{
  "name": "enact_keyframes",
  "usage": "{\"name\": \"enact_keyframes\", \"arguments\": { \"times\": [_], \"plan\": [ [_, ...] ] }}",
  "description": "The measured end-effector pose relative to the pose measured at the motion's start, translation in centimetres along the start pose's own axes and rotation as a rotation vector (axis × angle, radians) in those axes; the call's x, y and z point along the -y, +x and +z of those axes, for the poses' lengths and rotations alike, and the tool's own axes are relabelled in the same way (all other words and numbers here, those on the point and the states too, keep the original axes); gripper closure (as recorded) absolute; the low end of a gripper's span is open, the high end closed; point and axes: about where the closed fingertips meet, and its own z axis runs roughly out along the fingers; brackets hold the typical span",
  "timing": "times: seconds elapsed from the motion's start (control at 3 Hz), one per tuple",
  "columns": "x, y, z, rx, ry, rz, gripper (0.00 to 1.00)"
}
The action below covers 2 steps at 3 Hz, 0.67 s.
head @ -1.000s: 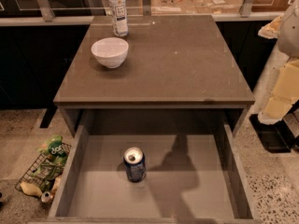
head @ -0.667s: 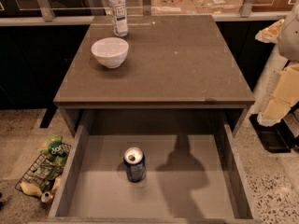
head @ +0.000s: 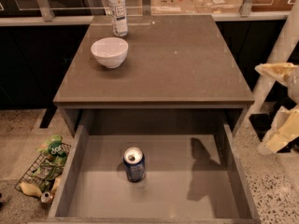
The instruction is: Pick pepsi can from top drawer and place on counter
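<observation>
The pepsi can (head: pixel 134 164) is dark blue with a silver top and stands upright on the flat bottom of the open top drawer (head: pixel 187 204), slightly left of its middle. The grey-brown counter (head: pixel 173 64) lies above and behind the drawer. My gripper (head: pixel 280 102) is at the right edge of the view, beside the counter's right front corner and well to the right of the can. Its cream fingers (head: pixel 276 72) stand apart with nothing between them. Its shadow falls on the right part of the drawer bottom.
A white bowl (head: pixel 109 52) and a clear plastic bottle (head: pixel 117 10) with a white label stand on the counter's back left. A wire basket (head: pixel 44 171) with snack packets sits on the speckled floor left of the drawer. A rail with cardboard boxes runs behind the counter.
My gripper has moved downward at the right edge, and its shadow in the drawer has shifted to the right. The can, bowl and bottle have not moved.
</observation>
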Motion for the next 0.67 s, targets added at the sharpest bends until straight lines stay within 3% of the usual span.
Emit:
{"name": "enact_keyframes", "arguments": {
  "times": [0.33,0.67],
  "plan": [
    [-1.5,0.0,3.0,0.175,0.053,0.03,0.0],
    [-2.6,-1.2,5.7,0.313,0.113,0.101,0.0]
  ]
}}
